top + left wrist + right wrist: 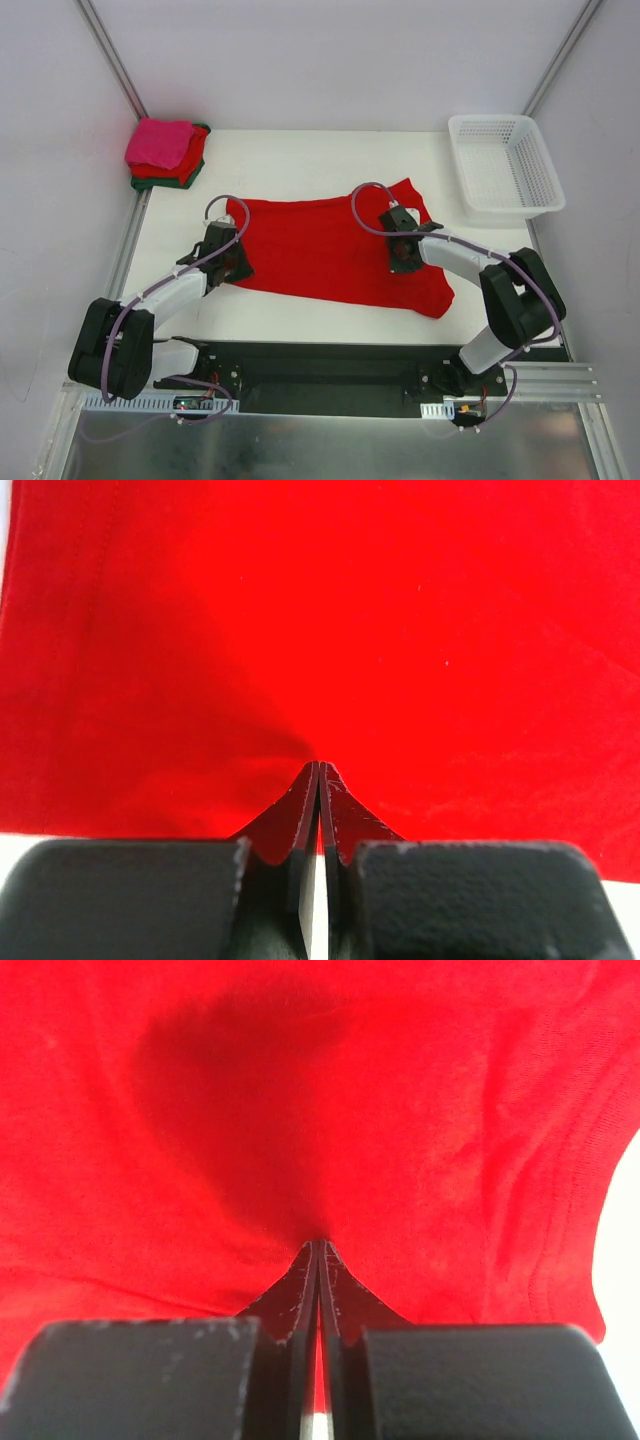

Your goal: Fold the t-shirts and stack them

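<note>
Left fingers (304, 810) pressed shut, pressing near front-left corner of wide bright red cloth t-shirt (330, 250). Right fingers (303, 1290) shut too, on cloth near sleeve end. Shirt lies flat mid white bench (300, 155). Step, likely: smoothing shirt flat. Next move: slide both hands outward, spread shirt flat. Layers caught: cannot tell. Folded pink-red-green shirt stack (165, 152) waits at far-left corner.

The red t-shirt (320, 250) looks to me like soft, matt knit cloth, faintly fuzzy, with stitched hems. The folded t-shirts (167, 153) are the same dull cloth, hot pink over red over dark green. The basket (505, 165) is white lattice plastic with a slight sheen. The table (300, 160) is white, smooth and matt. The left gripper (319, 770) and right gripper (321, 1248) have black, grainy, matt bodies, and their finger edges are scuffed pale. The base plate (330, 445) looks like brushed grey metal.
</note>
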Controlling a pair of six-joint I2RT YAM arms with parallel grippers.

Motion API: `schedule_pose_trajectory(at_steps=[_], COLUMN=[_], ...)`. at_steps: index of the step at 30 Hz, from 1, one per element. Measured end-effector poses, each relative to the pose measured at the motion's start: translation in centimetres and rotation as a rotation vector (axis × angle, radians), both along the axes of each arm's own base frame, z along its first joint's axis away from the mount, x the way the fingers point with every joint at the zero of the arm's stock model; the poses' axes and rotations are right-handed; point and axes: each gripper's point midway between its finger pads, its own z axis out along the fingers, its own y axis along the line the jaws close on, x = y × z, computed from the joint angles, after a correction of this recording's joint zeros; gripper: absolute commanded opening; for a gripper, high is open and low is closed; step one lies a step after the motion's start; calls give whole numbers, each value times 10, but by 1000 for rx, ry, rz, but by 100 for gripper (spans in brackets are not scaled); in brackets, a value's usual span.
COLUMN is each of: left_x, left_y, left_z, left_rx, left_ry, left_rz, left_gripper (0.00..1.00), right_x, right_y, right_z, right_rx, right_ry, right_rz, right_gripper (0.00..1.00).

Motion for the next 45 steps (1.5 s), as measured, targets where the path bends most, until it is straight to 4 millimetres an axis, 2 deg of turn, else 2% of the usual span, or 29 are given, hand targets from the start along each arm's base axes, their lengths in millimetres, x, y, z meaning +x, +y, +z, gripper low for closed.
schedule_pose_trajectory(at_steps=[6,16,32,36,45], left_x=[-2,-1,12,9,-13], left_y=[1,0,0,1,7], left_z=[-10,-10,-12,-12,-7], left_rx=[5,1,-7,-4,47], left_ry=[18,10,18,46,179], left_rz=[1,6,65,77,64], left_gripper=[0,0,0,0,0], right_x=[4,15,18,18,19], right_y=[1,1,-4,-8,-17], right_z=[-7,-7,-7,-6,-6], right_rx=[-21,-47,-60,-67,-102], right_ry=[19,15,11,11,29], right_rz=[2,2,-4,-13,-32], right_gripper=[1,1,1,1,2])
